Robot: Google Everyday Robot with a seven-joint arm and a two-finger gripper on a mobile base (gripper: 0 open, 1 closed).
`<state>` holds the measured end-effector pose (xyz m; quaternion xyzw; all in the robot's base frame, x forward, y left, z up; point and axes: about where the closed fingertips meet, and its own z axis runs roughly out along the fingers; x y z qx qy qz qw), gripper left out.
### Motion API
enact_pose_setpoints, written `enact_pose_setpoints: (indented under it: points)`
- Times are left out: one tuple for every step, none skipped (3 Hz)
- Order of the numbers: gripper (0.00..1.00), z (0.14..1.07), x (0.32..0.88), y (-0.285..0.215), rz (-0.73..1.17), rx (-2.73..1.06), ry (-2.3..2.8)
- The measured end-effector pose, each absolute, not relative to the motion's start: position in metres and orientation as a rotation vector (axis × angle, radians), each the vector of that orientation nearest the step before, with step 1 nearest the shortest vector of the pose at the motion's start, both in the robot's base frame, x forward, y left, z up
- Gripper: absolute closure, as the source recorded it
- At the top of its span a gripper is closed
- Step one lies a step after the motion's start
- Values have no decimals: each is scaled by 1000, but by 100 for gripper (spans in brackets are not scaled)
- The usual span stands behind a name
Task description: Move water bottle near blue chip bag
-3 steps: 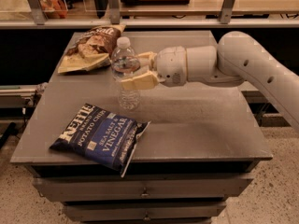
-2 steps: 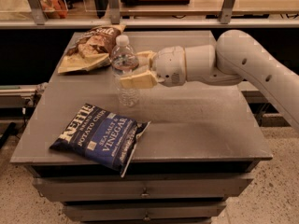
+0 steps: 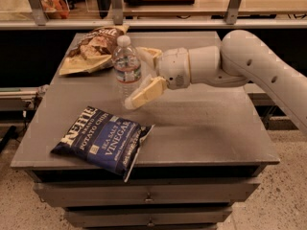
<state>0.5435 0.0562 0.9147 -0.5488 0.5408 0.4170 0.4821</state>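
The water bottle [image 3: 126, 70], clear with a white cap and a thin label band, stands upright on the grey table [image 3: 206, 123], left of centre. The blue chip bag [image 3: 101, 139] lies flat near the table's front left edge, a short way in front of the bottle. My gripper [image 3: 135, 75] reaches in from the right. Its tan fingers [image 3: 146, 92] are spread apart on either side of the bottle's right flank, and it is open with nothing in its grip.
A brown-and-tan chip bag [image 3: 92, 49] lies at the table's back left, just behind the bottle. My white arm [image 3: 240, 61] spans the right half of the table. A shelf rail [image 3: 153, 22] runs behind the table. Drawers [image 3: 148, 195] sit under the tabletop.
The near finger has dropped away from the bottle, so the jaws have widened and let go. The bottle stays upright at about the same spot.
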Motion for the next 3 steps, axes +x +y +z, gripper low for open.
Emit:
enact_pose_setpoints:
  points:
    - [0,904,568,16,871,-1293,1433]
    - [0,903,608,-75,605,-1175,1579]
    - [0,904,605,-66,628,-1187,1567]
